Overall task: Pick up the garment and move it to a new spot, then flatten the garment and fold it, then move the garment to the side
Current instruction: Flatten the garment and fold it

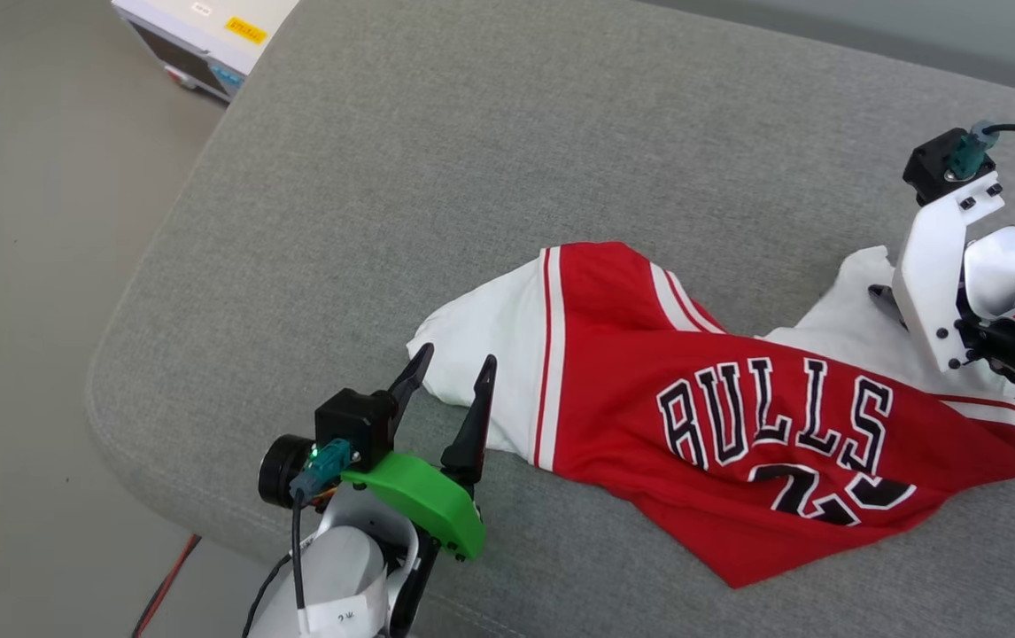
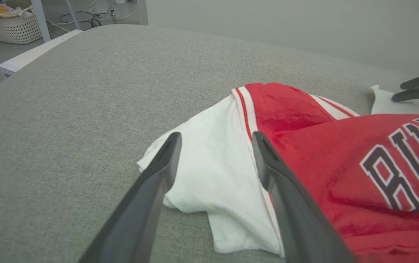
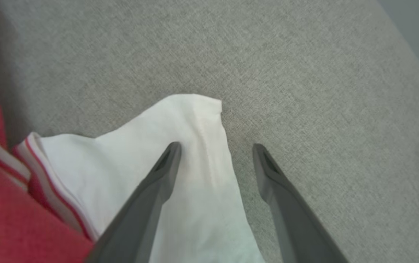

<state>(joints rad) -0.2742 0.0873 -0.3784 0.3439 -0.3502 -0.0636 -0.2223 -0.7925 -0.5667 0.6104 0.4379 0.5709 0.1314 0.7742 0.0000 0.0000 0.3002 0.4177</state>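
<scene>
The garment [image 1: 738, 425], a red jersey with white sleeves and black "BULLS" lettering, lies crumpled on the grey cushion [image 1: 472, 177]. My left gripper [image 1: 454, 368] is open at the jersey's left white sleeve [image 2: 209, 164], its fingers straddling the sleeve from just above. My right gripper [image 3: 216, 149] is open over the other white sleeve [image 3: 180, 146]: one fingertip lies over the cloth, the other over bare cushion past the sleeve's edge. In the head view the right wrist [image 1: 959, 257] covers that sleeve's end. The "23" is partly folded under.
The cushion's rounded left edge [image 1: 118, 354] drops to the floor [image 1: 29, 310]. A white device [image 1: 197, 35] stands on the floor at the back left. A wicker basket [image 2: 8, 25] of cloths and table legs sit beyond the cushion. A red cable [image 1: 166, 585] runs below my left arm.
</scene>
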